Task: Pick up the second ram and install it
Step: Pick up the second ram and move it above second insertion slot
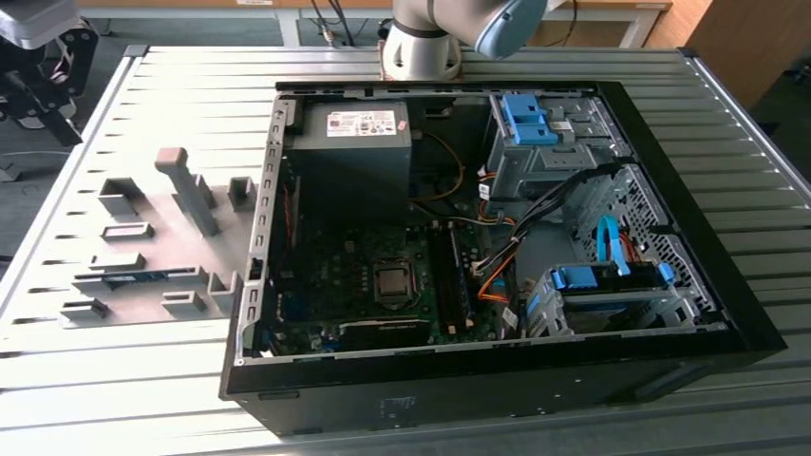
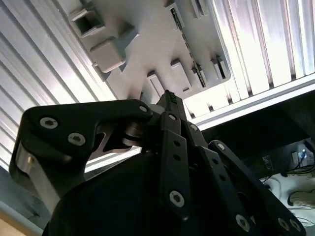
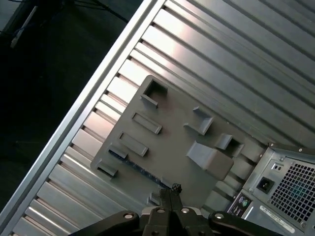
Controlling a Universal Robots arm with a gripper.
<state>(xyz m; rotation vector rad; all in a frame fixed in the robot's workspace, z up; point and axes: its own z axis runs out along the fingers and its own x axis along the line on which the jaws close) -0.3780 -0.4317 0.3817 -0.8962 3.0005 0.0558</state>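
Note:
The second ram [image 1: 140, 276] is a thin blue-green stick lying in the slots of a grey holder plate [image 1: 152, 204], at the exterior view's left of the open computer case [image 1: 481, 247]. In the first wrist view the ram [image 3: 134, 165] runs along the plate's edge, between small grey blocks. My gripper [image 3: 172, 189] hangs well above the plate with its black fingertips pressed together and nothing between them. The second wrist view shows the gripper [image 2: 170, 97] as one closed point over the plate [image 2: 147, 44].
The case lies on its side on a ribbed aluminium table [image 1: 190, 85]. Inside are the motherboard with its long black slots [image 1: 450, 275], orange cables and blue drive brackets [image 1: 526, 119]. The arm's base [image 1: 424, 43] stands behind the case. Dark equipment [image 1: 38, 66] sits at the far left.

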